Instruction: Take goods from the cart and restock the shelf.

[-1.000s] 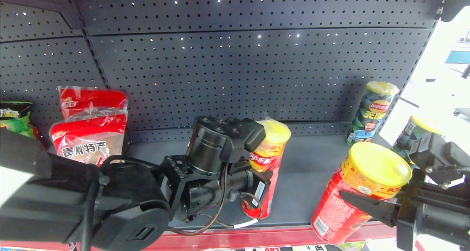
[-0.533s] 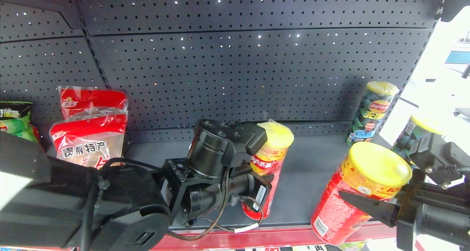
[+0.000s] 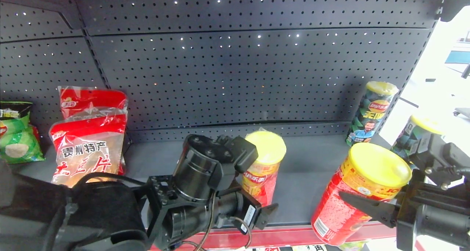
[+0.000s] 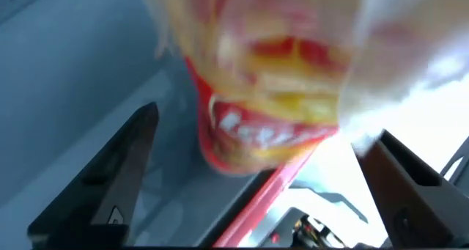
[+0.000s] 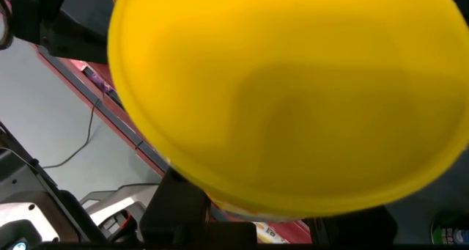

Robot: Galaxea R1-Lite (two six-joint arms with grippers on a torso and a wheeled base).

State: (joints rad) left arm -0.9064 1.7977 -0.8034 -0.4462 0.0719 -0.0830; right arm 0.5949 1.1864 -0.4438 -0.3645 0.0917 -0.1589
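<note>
Evidently the shelf (image 3: 312, 162) is mid-restock, and the step in hand looks like the end of one placement with a second waiting. Its dark deck already carries red snack bags (image 3: 88, 144) at the left and a dark can (image 3: 372, 109) far back on the right, with bare deck between them.

The tilted can (image 3: 361, 192), red with a yellow lid, hangs off the shelf's front edge at the right. The right gripper (image 3: 361, 207) is closed on its body (one dark finger lies across the red wall, the other is hidden behind it).

The standing can (image 3: 262, 166), of the same kind, sits upright near the middle of the deck, close to the red front lip (image 3: 293, 234).

The left gripper (image 4: 260, 125) is just in front of and below it, spread wide and holding nothing. The wrist view shows the can between the two fingers with a gap on either side, though blur hides any light contact.

Next, I judge, the left arm must back straight out without clipping the can, then the right must carry its can over the lip, stand it upright on bare deck and let go.
</note>
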